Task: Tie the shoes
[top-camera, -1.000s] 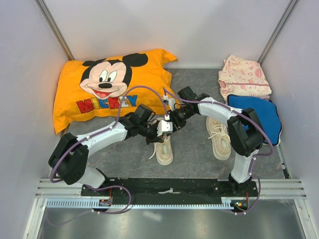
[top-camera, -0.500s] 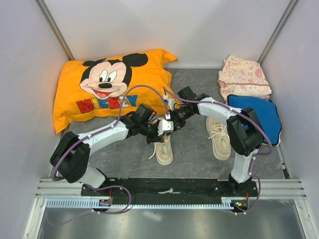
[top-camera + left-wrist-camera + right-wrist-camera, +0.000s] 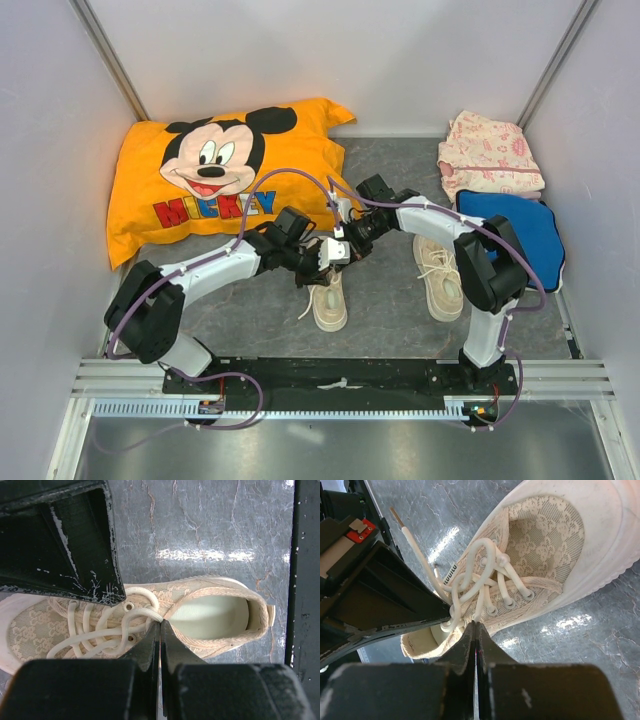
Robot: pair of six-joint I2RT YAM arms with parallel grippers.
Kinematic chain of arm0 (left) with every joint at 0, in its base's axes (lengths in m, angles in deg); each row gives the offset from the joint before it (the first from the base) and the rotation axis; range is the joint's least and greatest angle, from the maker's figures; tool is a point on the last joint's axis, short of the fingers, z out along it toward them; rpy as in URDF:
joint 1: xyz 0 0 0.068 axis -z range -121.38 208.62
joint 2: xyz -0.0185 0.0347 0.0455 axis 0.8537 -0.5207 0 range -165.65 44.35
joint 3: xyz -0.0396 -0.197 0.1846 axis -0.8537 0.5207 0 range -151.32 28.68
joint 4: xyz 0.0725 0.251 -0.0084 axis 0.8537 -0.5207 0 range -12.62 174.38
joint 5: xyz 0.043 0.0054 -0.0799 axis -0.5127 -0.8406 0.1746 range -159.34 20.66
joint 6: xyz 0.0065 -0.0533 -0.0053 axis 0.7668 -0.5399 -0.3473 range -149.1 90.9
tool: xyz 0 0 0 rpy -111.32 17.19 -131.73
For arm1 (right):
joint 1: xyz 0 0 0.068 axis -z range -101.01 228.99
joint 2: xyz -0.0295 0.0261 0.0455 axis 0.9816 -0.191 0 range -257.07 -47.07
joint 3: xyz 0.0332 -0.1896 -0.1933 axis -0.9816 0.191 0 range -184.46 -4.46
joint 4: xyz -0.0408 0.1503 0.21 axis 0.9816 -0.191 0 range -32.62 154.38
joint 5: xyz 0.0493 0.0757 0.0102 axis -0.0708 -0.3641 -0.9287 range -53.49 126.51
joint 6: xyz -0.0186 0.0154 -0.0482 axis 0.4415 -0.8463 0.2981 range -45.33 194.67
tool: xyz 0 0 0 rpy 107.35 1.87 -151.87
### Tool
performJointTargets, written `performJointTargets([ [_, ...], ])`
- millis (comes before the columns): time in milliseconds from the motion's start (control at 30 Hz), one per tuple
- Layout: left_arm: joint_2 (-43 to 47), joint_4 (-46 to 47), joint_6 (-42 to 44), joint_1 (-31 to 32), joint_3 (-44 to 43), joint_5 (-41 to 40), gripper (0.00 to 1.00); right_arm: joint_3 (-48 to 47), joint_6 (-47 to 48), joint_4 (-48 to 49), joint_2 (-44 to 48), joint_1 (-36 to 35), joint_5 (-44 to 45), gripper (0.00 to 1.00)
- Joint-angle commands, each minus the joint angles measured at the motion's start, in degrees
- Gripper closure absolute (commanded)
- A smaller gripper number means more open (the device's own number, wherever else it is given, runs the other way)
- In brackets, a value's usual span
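Grey marbled floor (image 3: 385,300) is running under and all round the jaws. Overhead light is bouncing off it as a white glare patch (image 3: 200,555) just past the jaws. Plain pale walls are boxing it in: left wall (image 3: 50,150), back wall (image 3: 330,50) and right wall (image 3: 610,150), with metal corner posts (image 3: 105,55) leaning up beyond the jaws. An orange Mickey pillow (image 3: 200,180) is lying beyond the jaws to the left. A pink patterned cloth (image 3: 490,155) is sitting far right of them, touching a blue cushion (image 3: 520,230) on its near side. An aluminium rail (image 3: 100,378) is running across well behind the jaws.
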Motion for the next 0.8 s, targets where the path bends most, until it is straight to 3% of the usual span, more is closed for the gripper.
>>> performJointTargets([
  [0, -0.6, -0.3, -2.6, -0.6, -2.1, -0.5, 0.98, 1.4, 0.7, 2.5, 4.3, 0.1, -1.0, 1.00],
  [767, -3.3, 1.0, -10.5, -1.2, -6.0, 1.5, 0.98, 5.1, -2.1, 6.5, 7.1, 0.1, -5.7, 1.00],
])
